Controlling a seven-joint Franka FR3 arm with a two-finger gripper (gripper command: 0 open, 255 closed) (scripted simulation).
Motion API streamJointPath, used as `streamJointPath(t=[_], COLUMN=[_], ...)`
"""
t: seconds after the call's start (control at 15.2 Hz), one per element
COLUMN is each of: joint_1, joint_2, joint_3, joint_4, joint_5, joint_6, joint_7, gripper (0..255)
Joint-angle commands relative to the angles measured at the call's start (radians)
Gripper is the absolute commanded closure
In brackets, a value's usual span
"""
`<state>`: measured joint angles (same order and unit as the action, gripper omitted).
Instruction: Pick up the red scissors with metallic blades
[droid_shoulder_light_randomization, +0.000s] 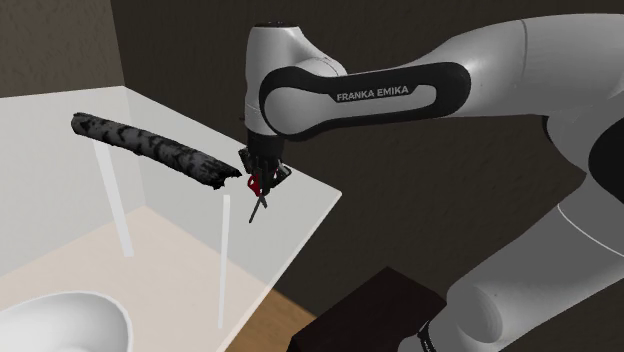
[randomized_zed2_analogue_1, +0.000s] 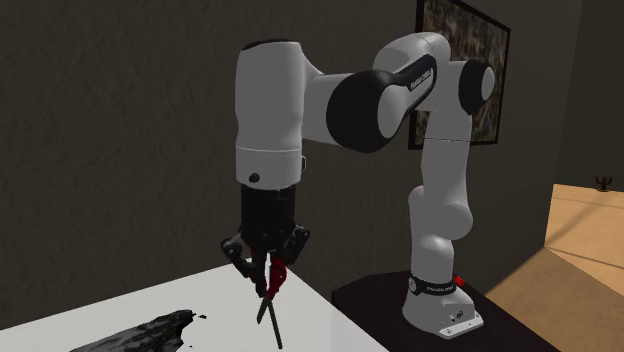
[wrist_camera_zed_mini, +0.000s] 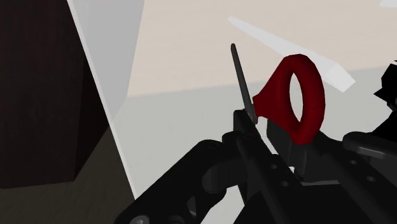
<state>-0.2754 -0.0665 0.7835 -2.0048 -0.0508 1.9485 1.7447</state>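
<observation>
The black tool (droid_shoulder_light_randomization: 262, 170) is clasping the red scissors (droid_shoulder_light_randomization: 259, 192) at the handle end, their blades hanging down over the pale counter's (droid_shoulder_light_randomization: 60, 230) corner nearest the stand (droid_shoulder_light_randomization: 370, 312), while a rough dark log (droid_shoulder_light_randomization: 150, 148) is lying just beside them on the shoulder view's left.

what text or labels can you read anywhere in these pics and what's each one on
"FRANKA EMIKA": white letters on the arm's dark band, shoulder view.
White lettering on the dark upper-arm band, second exterior view: too small to read.
Lettering on the dark ring at the arm's base: too small to read.
No writing on the red scissors.
</observation>
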Motion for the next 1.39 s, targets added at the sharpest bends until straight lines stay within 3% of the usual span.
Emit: streamJointPath(t=[0.0, 0.4, 1.32], joint_1=[0.000, 0.000, -0.004], joint_2=[0.000, -0.001, -0.027], joint_3=[0.000, 0.000, -0.011], joint_4=[-0.001, -0.001, 0.166], joint_5=[0.000, 0.001, 0.022], joint_6=[0.001, 0.000, -0.185], joint_7=[0.001, -0.001, -0.029], gripper=[255, 255, 255])
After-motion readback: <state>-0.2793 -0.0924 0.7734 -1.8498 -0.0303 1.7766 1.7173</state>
